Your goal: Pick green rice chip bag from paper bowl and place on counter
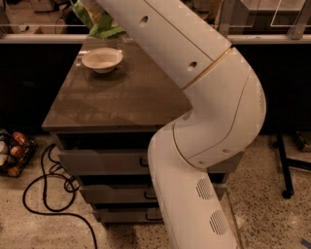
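Note:
The green rice chip bag (99,23) hangs in the air at the top left, above and just behind the paper bowl (102,59). The bowl is empty and stands near the far left of the counter (121,97). My gripper (90,5) is at the top edge of the camera view, at the end of the big white arm, mostly hidden by the arm and the bag. It is shut on the bag's upper part and holds it clear of the bowl and the worktop.
My white arm (209,97) sweeps across the right half of the counter. Three grey drawers (102,160) are below. Black cables (48,194) and a basket of items (12,153) lie on the floor at left. A rail (39,39) runs behind the counter.

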You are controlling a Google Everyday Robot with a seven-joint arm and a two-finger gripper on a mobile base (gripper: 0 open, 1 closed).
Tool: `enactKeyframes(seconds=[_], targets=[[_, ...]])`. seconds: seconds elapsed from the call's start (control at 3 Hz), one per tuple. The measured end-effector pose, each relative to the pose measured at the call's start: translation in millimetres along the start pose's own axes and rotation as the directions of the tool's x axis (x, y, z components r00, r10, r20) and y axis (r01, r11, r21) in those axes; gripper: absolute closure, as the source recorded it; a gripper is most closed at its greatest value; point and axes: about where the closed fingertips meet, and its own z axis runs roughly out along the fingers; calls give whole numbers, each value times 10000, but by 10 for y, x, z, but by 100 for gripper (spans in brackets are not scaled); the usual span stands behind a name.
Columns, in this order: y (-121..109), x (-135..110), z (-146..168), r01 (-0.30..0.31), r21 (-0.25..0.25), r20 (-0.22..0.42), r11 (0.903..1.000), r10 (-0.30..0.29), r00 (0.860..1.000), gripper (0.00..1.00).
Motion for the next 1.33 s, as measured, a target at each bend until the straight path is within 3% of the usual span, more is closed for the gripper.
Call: enactKeyframes(seconds=[0.67, 1.0, 1.33], targets=[[112, 590, 448, -201, 184, -1747, 9996, 230, 9844, 100], [369, 1015, 678, -235, -103, -2727, 9997, 198, 9619, 100], [505, 1251, 799, -265, -222, -3378, 9994, 175, 9411, 100]])
